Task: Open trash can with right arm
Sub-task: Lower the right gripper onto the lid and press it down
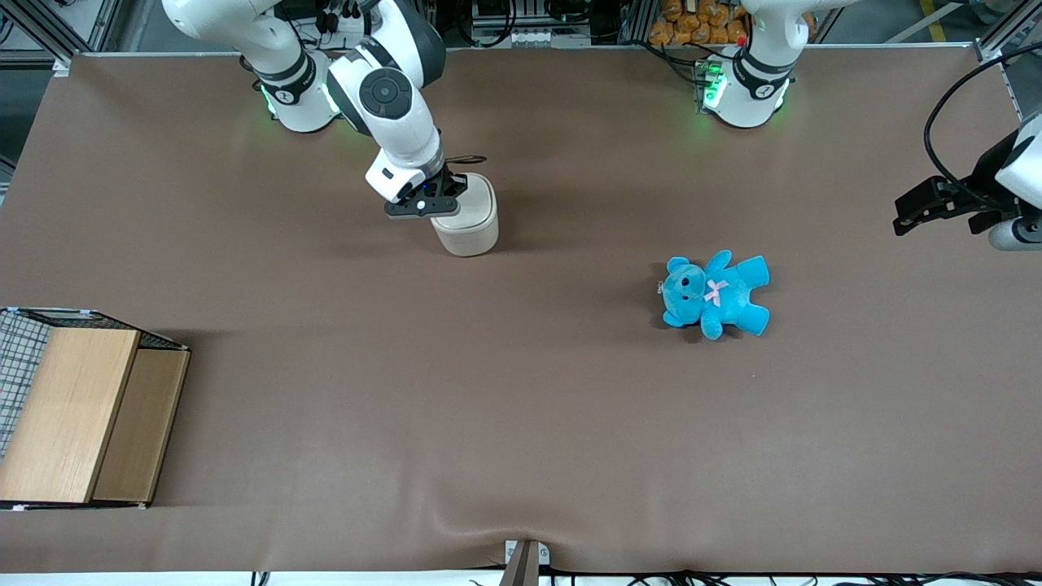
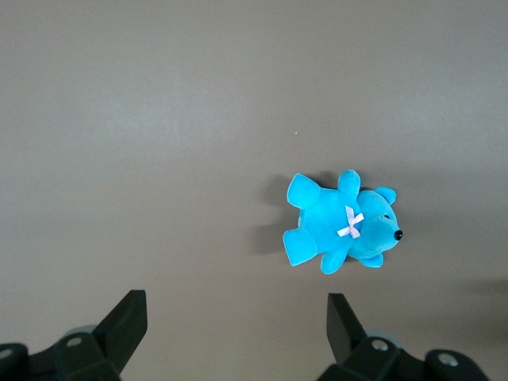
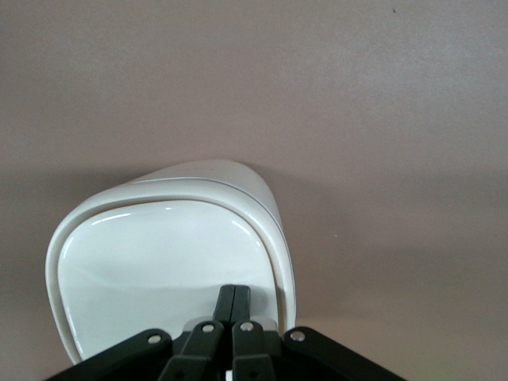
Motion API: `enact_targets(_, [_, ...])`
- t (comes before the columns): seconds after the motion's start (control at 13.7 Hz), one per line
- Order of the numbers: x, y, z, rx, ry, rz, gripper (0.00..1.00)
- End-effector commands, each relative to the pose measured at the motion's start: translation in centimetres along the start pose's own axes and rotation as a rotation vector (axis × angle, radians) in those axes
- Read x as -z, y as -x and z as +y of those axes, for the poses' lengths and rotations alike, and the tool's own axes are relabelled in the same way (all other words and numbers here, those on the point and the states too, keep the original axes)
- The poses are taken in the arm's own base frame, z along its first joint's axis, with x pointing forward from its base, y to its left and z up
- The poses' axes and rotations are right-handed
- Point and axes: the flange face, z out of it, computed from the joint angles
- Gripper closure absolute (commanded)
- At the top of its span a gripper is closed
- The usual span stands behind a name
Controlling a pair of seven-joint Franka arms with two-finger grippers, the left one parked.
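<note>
Brown bench [image 1: 521, 423] spread wide, carrying only a few things well apart from one another. Toward the working arm's end, nearest the front camera, a wooden-topped wire crate [image 1: 77, 411], out of the way of the job. White right arm [image 1: 391, 106] reached down from its base and bent over the trash can [image 1: 470, 220], presumably to bring the tool straight down onto the lid. Trash can standing upright on the bench, close to the working arm's base and farther from the front camera than the blue teddy bear [image 1: 716, 295] (lying flat, nearer the parked arm's end). Lid [image 3: 163, 274] lying flat and seated in its rim, so not yet opened by the look of it. Black gripper [image 3: 233, 305] resting at the lid's edge, jaws pressed together with no gap and nothing between them, likely set that way to push or pry as one narrow tip rather than to pinch.
</note>
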Motion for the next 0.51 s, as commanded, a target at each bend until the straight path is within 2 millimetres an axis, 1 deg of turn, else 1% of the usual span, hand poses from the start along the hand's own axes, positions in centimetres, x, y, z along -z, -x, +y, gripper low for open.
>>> enact_targets(0.0, [3.5, -1.1, -0.7, -0.022, 0.024, -0.040, 1.00])
enact_targets(0.07, [4.8, -1.4, -1.1, -0.041, 0.030, -0.051, 1.00])
enact_targets(0.15, [5.7, -1.5, -1.6, -0.060, 0.023, -0.048, 1.00])
enact_targets(0.44, [8.0, -1.7, -3.7, -0.108, -0.010, -0.026, 1.00])
